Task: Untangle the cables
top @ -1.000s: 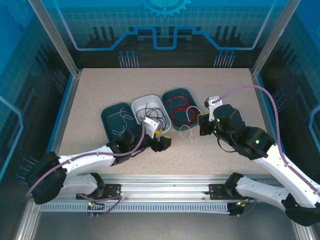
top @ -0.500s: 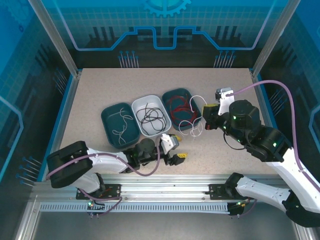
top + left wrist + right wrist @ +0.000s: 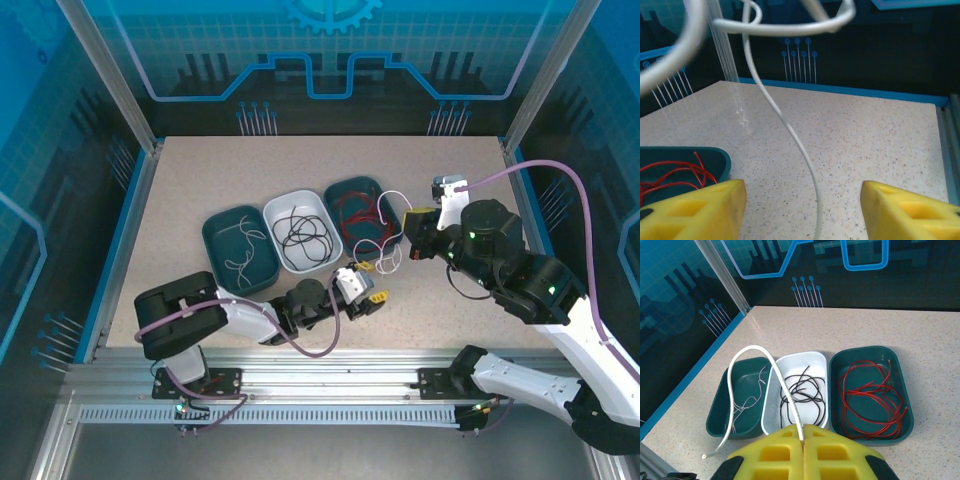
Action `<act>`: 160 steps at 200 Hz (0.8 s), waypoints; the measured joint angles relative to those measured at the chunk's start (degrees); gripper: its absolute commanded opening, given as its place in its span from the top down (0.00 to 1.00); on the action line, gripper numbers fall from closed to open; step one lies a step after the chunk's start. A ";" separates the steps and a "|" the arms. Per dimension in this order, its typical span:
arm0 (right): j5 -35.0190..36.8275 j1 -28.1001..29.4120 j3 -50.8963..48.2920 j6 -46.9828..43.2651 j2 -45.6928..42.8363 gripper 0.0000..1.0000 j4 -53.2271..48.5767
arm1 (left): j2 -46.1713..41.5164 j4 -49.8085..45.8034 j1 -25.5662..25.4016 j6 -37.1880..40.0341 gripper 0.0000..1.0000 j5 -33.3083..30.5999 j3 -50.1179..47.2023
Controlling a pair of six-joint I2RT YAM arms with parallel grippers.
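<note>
My right jaws are clenching the white cable, the yellow pads pressing flat together on it. They are hanging above the tabletop to the right of the white tray, past its green neighbour. From the pinch the cable is arching up and over, and in my wrist view its free end is dangling in the air toward the white tray's left.

My left jaws are standing released, their pads wide apart, low over the tabletop in front of the white tray and a little to its right. A stretch of what I am taking to be the same white cable is hanging down between them, touching neither pad.

Inside the white tray a black cable is lying coiled by itself. Just beside it on the right, the right-hand green tray is holding a red cable. Just beside it on the left, the left-hand green tray is holding a thin pale cable.

I am judging the job to be nearly finished: three cables are lying apart, each in its own tray, and none of them is crossing into another. The lifted white cable is looking like the last loose one, and I cannot see it knotted with anything. What I am reckoning is left is to close my left jaws on the hanging stretch if it needs straightening, then to lay this cable down clear of the others.
</note>
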 measured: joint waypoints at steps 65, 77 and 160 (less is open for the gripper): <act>2.29 -0.04 0.00 -0.20 -0.24 1.00 -0.11 | 0.42 2.05 -0.15 0.00 1.00 -4.92 -0.57; 3.98 -0.11 0.04 -0.46 -0.59 1.00 -0.68 | -0.44 2.05 -0.15 -0.44 1.00 -5.95 -2.47; 20.28 -1.18 2.25 -2.64 -7.58 1.00 -8.31 | -23.93 -12.46 -0.15 -4.44 1.00 -15.47 -11.98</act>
